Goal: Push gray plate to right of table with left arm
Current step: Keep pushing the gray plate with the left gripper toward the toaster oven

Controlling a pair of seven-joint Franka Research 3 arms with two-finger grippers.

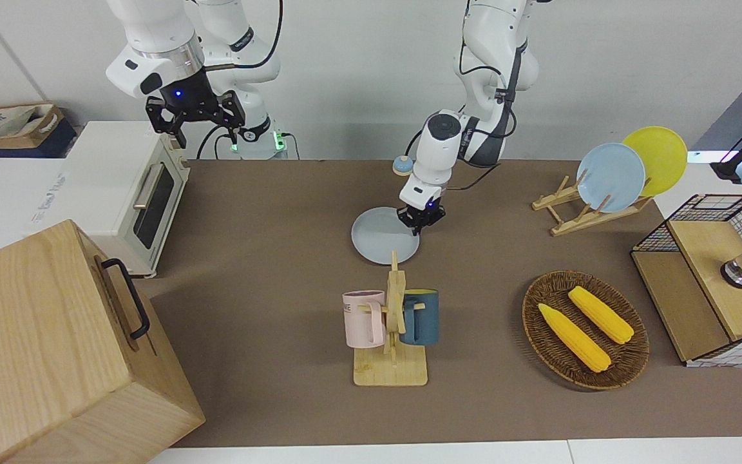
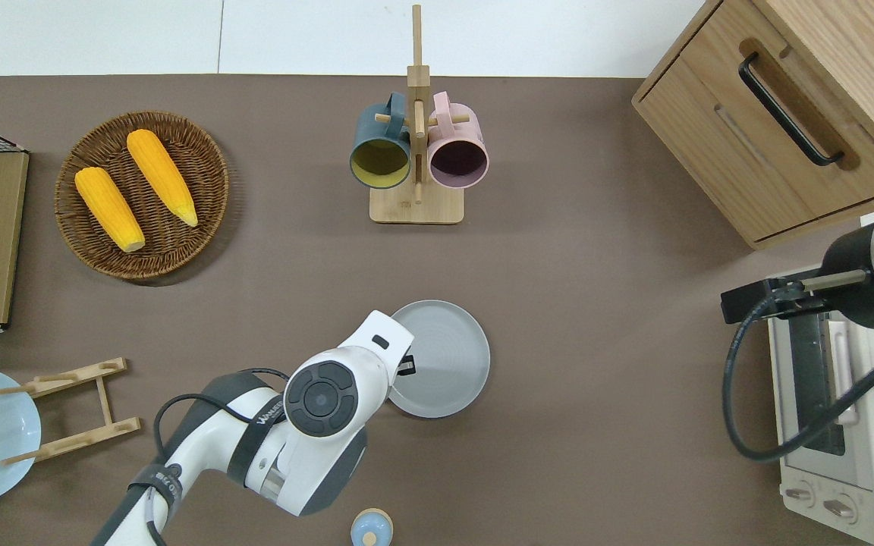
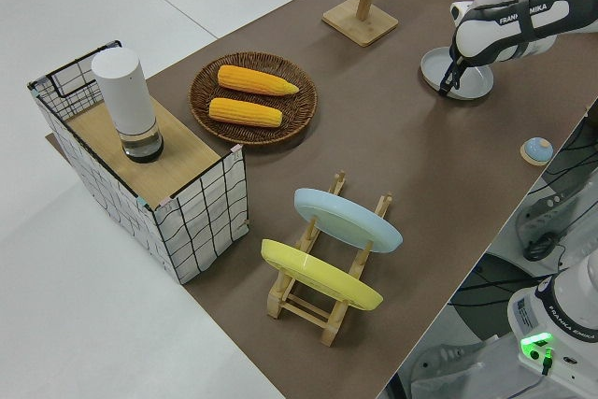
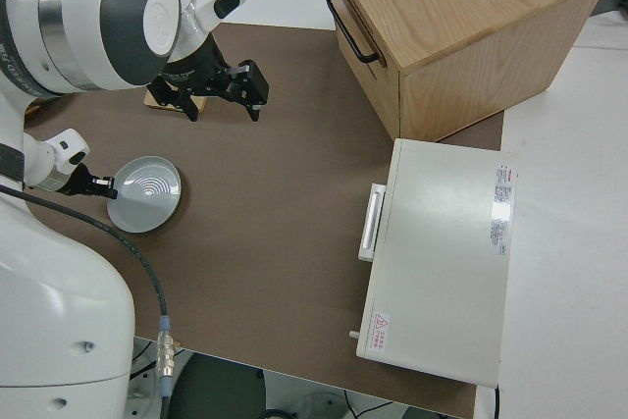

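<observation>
Gray plate (image 1: 384, 236) sits flat mid-worktop (image 1: 268, 212) in the front view, left tool (image 1: 420, 219) on its rim, its fingers shut on it. Overhead: plate nearer the robots than the mug rack (image 2: 416, 163). Right tool (image 4: 218, 90) parked, fingers spread.

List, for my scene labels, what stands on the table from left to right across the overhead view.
Wicker basket → mug rack → gray plate → wooden box.

Left gripper (image 1: 420, 221) at gray plate (image 1: 380, 236) rim; right arm parked.
</observation>
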